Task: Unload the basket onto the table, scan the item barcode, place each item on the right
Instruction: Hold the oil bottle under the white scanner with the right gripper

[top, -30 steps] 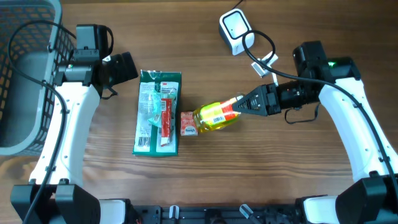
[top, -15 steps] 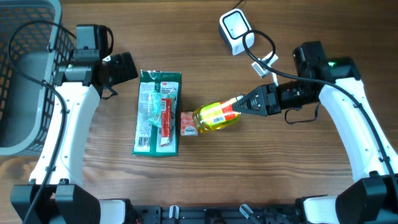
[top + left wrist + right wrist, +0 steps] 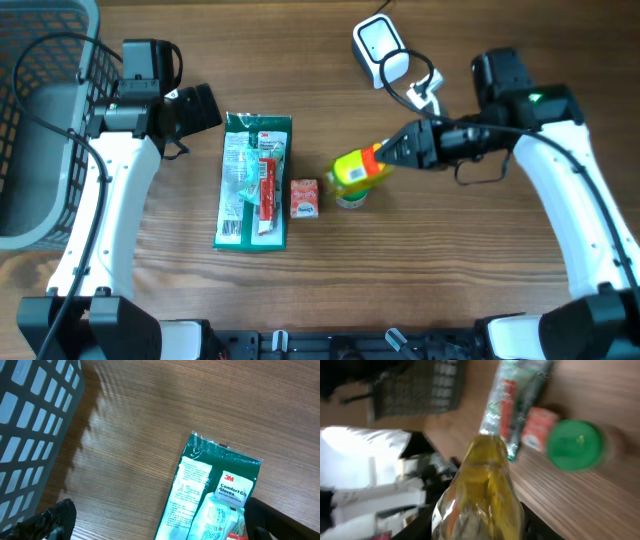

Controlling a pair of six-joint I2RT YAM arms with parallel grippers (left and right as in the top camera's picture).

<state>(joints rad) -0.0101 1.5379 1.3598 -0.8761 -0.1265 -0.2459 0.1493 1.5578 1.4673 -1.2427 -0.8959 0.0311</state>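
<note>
My right gripper [image 3: 392,157] is shut on a yellow bottle [image 3: 357,168] by its orange end and holds it off the table. In the right wrist view the bottle [image 3: 481,485] fills the space between the black fingers [image 3: 417,525], blurred. Its barcode label shows in the overhead view. The white scanner [image 3: 377,46] stands at the back of the table, apart from the bottle. At the far left my left gripper [image 3: 197,107] is open and holds nothing; in its wrist view the gripper [image 3: 160,527] hovers over the top end of a green glove package [image 3: 212,495].
The glove package [image 3: 254,181] lies left of centre, a small red box [image 3: 304,198] beside it. A round green-lidded container [image 3: 350,198] stands under the held bottle, its lid [image 3: 575,445] also in the right wrist view. A grey basket [image 3: 35,120] fills the left edge. My right arm's own cable [image 3: 432,80] loops near it.
My right gripper has turned the yellow bottle, already held off the table, and shifted it a little, bringing the green-lidded container into the overhead view. The left arm has not moved.
</note>
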